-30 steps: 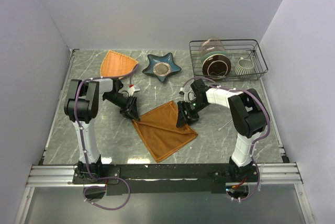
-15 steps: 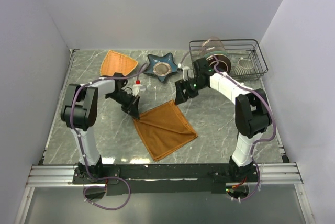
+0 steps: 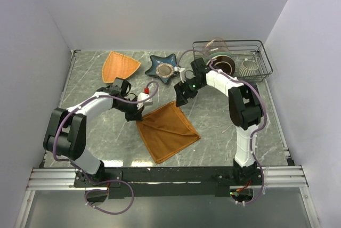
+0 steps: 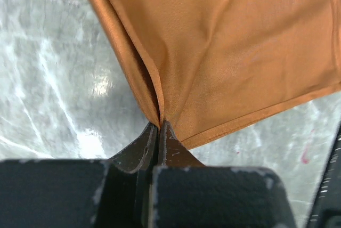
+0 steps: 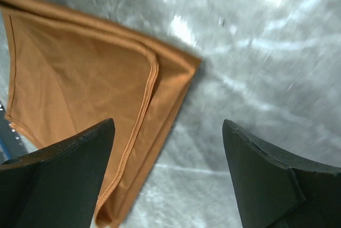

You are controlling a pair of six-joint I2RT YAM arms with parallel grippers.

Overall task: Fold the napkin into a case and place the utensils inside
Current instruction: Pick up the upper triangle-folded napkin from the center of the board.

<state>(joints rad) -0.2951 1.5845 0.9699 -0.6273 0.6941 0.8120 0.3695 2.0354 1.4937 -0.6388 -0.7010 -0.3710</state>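
The rust-orange napkin (image 3: 168, 131) lies flat on the marble table, doubled over, its corners pointing like a diamond. My left gripper (image 3: 136, 116) is shut on its left corner. In the left wrist view the closed fingertips (image 4: 160, 127) pinch the cloth (image 4: 224, 52), which puckers into a crease there. My right gripper (image 3: 181, 96) hovers open just above the napkin's far corner. In the right wrist view its gripper (image 5: 168, 124) has wide-apart jaws framing the layered corner (image 5: 80, 79) and bare table, touching nothing. I cannot make out the utensils in any view.
A lighter orange woven triangular plate (image 3: 120, 65) and a blue star-shaped dish (image 3: 165, 68) sit at the back. The wire rack (image 3: 233, 59) at the back right holds a jar, a brown bowl and a white cup. Walls close in on both sides.
My left gripper closed on the napkin's left corner and rose a little. My right gripper left the napkin's right side, moved back to the far corner and opened wider.
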